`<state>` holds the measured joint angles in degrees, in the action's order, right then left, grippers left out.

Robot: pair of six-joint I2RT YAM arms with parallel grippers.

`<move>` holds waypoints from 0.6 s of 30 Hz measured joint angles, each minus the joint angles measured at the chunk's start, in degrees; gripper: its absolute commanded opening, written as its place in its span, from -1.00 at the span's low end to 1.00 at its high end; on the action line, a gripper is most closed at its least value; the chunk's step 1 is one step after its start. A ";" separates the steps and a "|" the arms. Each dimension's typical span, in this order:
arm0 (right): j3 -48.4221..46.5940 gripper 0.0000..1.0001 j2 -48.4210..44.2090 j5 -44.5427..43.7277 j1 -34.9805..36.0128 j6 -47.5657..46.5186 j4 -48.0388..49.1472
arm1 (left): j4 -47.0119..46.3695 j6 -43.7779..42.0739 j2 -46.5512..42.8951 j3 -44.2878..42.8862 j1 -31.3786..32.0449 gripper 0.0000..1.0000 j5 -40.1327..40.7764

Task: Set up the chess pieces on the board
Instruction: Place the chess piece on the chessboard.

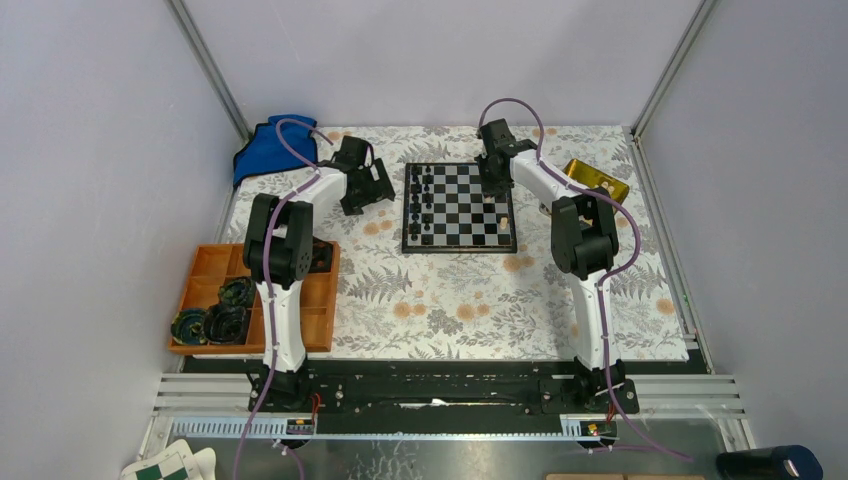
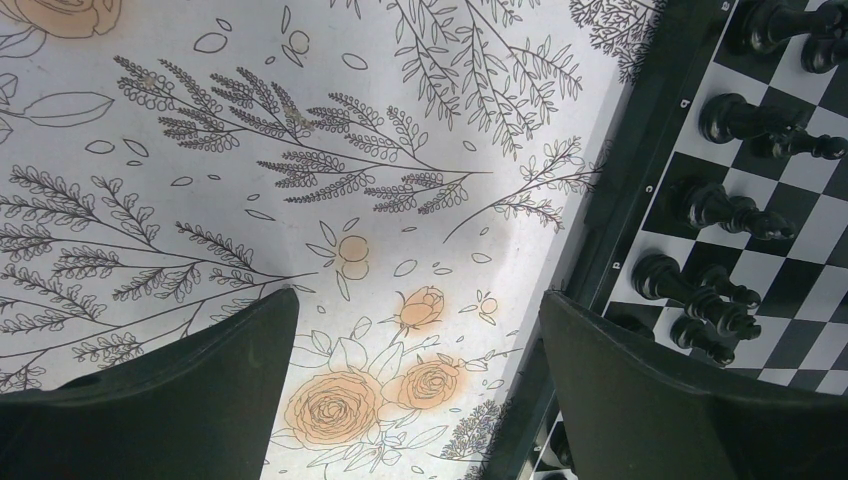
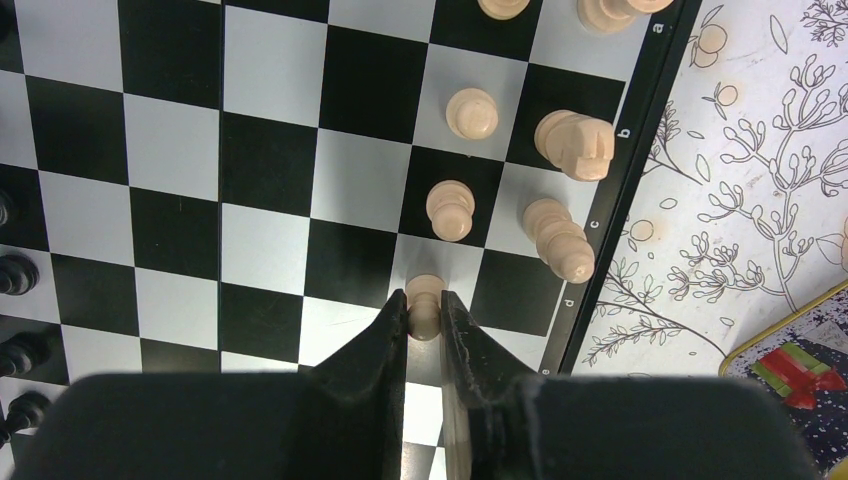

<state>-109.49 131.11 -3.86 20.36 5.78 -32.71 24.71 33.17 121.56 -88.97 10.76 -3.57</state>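
You'll find the board (image 1: pixel 460 210) far-centre on the table (image 1: pixel 450 300), with chess pieces (image 1: pixel 424 205) ranked along its left side and fewer at its right edge. Your left gripper (image 2: pixel 420 310) hangs just left of the board; your right gripper (image 3: pixel 424 305) is over its right side, fingers touching either side of a pawn (image 3: pixel 425 288). Tray (image 1: pixel 200 250) near left, cloth (image 1: pixel 265 145) in the far-left corner, tin (image 1: pixel 597 180) right of the board.

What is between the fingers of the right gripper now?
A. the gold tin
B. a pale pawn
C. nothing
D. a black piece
B: in the right wrist view the right gripper has its two fingers pressed on both sides of a pale pawn, over the board.
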 measured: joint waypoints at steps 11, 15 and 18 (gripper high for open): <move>-0.02 -0.30 0.31 -0.04 0.00 -0.61 0.04 | 0.00 0.00 0.00 0.00 0.07 0.98 0.00; -0.02 -0.28 0.31 -0.07 0.00 -0.83 0.09 | 0.00 0.00 0.00 0.00 0.07 0.98 0.00; -0.02 -0.28 0.31 -0.07 0.00 -0.87 0.09 | -0.02 0.00 0.00 0.00 0.07 0.97 0.00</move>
<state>-109.51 131.41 -3.92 20.36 4.91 -32.62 24.69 33.17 121.56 -88.97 10.83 -3.57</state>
